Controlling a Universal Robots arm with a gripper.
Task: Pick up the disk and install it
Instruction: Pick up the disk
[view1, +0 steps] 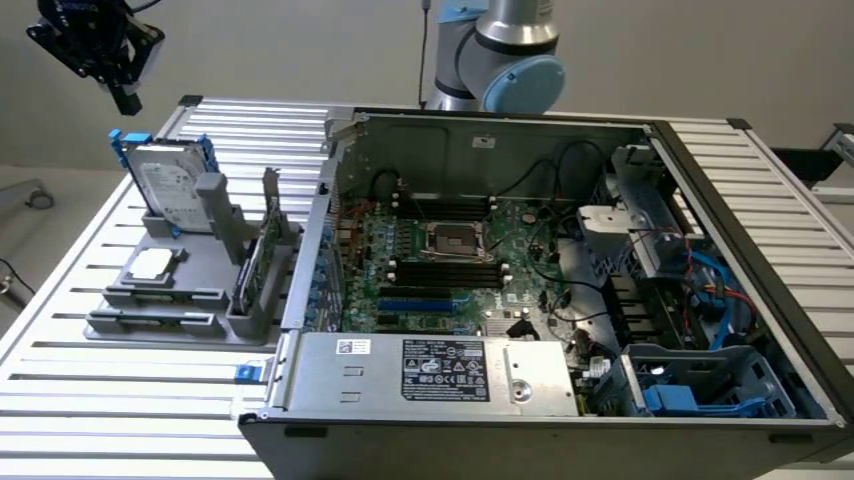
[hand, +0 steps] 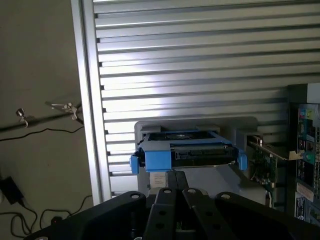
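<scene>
The disk (view1: 171, 185) stands on edge in a grey holder (view1: 160, 315) at the exterior view's left, label facing out and blue rails on its edges. My gripper (view1: 123, 100) hangs high above it, apart from it. In the wrist view the disk (hand: 187, 152) is seen edge-on from above, blue rails at both ends. There my gripper (hand: 175, 175) sits over it with its two fingers pressed together and nothing between them.
The holder also carries a small silver processor chip (view1: 151, 265) and an upright green circuit card (view1: 254, 265). An open computer case (view1: 534, 280) lies on the slatted aluminium table (view1: 80, 400), with blue drive bays (view1: 707, 385) at its near right corner.
</scene>
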